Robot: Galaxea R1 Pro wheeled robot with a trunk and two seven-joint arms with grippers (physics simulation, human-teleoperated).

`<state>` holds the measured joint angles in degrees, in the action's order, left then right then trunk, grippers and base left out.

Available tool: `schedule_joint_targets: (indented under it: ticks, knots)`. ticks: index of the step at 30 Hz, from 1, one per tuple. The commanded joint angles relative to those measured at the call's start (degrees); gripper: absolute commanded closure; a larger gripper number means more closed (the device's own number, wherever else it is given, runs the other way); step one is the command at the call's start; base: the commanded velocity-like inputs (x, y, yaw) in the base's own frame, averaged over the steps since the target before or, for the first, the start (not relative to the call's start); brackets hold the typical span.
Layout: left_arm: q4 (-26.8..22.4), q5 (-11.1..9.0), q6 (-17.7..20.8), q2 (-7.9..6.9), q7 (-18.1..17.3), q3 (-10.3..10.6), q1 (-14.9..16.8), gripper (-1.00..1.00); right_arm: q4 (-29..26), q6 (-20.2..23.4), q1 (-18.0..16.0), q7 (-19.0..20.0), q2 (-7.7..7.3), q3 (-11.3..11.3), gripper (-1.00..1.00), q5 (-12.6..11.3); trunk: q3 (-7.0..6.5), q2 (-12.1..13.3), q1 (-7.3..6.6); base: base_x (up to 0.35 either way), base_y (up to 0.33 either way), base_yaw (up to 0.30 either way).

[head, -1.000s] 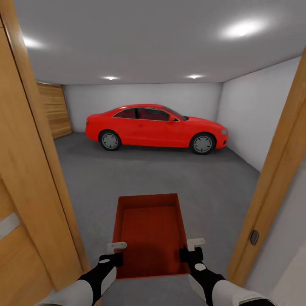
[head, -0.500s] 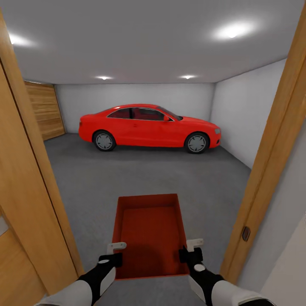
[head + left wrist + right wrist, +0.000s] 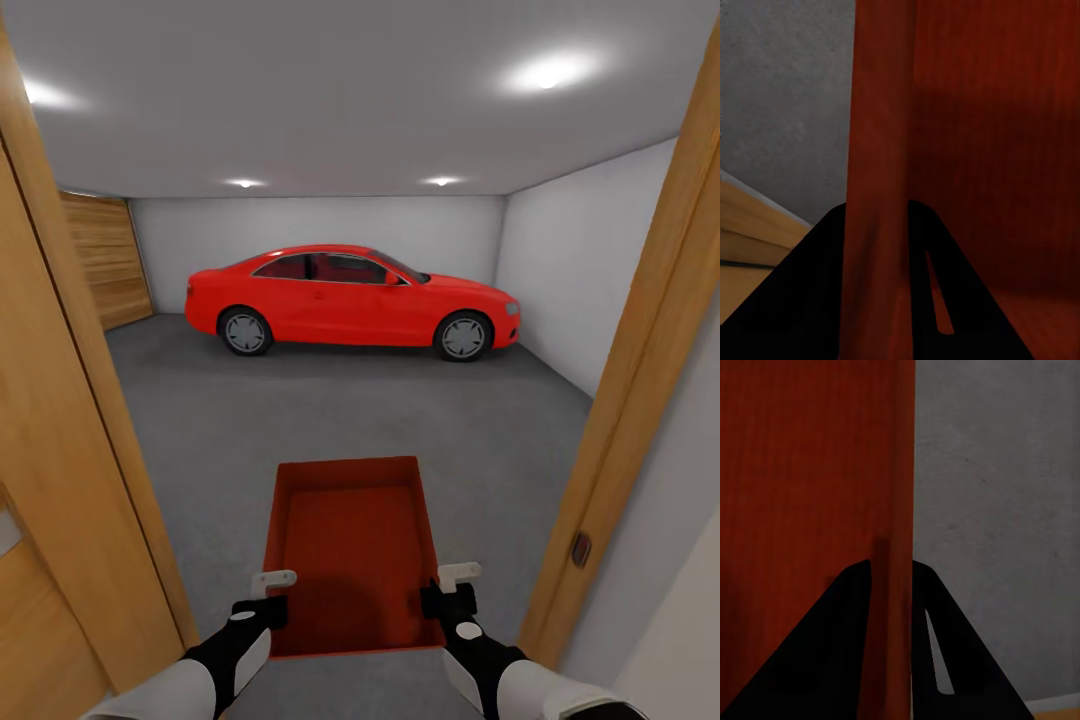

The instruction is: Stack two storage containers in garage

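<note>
One orange-red open-top storage container hangs in front of me, held level between both arms, its empty inside facing up. My left gripper is shut on its left wall near the near corner. My right gripper is shut on the right wall. In the left wrist view the dark fingers straddle the red wall. The right wrist view shows the same grip on the other wall. Below and ahead lies the garage's dark grey concrete floor.
I stand in a doorway, with a wooden frame close on the left and on the right. A red car is parked across the back of the garage. Slatted wooden doors are at the far left, a white wall at the right.
The whole view shifted a second ago as the camera moved, with the car sliding slightly left and the door frames changing place. It has since held still. Both grippers keep their hold on the container.
</note>
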<state>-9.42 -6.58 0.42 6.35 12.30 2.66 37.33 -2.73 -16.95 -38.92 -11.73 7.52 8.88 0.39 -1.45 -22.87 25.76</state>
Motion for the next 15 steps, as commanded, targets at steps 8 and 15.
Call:
schedule_joint_targets:
  ticks: [8, 15]
  knots:
    - [-0.2, -0.3, 0.1, -0.17, 0.4, 0.0, 0.0, 1.0, 0.1, -0.1, 0.0, -0.2, -0.14, -1.1, 1.0, 1.1, 0.02, -0.1, 0.02, 0.015, 0.056, 0.0]
    - [-0.2, -0.2, 0.1, -0.2, 0.4, -0.1, 0.0, 1.0, 0.1, -0.1, 0.0, -0.2, -0.14, -1.1, 1.0, 1.1, 0.02, -0.1, 0.02, 0.001, 0.003, 0.0]
